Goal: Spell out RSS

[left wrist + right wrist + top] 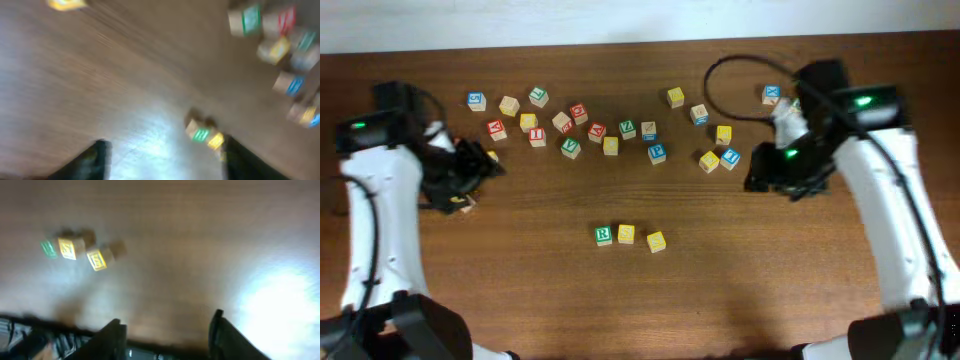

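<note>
The green R cube (604, 235), a yellow S cube (626, 234) and a second yellow S cube (656, 241) lie in a row at the table's middle front; the second S sits slightly apart and turned. They show blurred in the right wrist view: R (48, 248), S (68, 248), S (97, 260). The left wrist view shows R (200, 133) and one S (216, 141). My left gripper (485, 163) is open and empty at the left (165, 155). My right gripper (760, 180) is open and empty at the right (167, 327).
Several loose letter cubes are scattered across the back of the table, from a blue one (476, 100) to another blue one (771, 95). A black cable (720, 75) loops near the right arm. A cube (466, 204) lies by the left arm.
</note>
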You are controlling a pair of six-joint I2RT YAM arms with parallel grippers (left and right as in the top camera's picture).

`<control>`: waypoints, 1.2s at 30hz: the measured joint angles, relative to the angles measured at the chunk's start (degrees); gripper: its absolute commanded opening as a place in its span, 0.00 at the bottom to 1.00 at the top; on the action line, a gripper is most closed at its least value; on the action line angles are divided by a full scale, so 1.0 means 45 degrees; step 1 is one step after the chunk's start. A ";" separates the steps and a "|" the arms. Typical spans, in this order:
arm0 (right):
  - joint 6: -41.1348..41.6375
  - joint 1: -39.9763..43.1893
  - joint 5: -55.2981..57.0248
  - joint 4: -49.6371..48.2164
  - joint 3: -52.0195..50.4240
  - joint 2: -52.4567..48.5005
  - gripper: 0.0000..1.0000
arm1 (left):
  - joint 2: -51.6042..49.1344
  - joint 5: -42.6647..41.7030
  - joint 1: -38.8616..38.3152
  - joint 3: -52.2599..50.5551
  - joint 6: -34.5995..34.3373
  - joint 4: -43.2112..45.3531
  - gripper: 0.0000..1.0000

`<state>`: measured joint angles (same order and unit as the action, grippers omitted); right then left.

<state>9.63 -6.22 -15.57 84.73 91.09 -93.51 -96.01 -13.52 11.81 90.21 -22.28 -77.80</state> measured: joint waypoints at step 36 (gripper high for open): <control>0.7766 -0.6931 -0.1787 -1.0452 -0.6615 -0.2691 0.04 | -0.0010 0.1540 -0.4551 -0.6237 0.0287 0.5566 0.00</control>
<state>44.58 -37.41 -23.62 37.69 61.32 -105.62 -96.05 -6.59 -8.67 62.15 -20.99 -52.75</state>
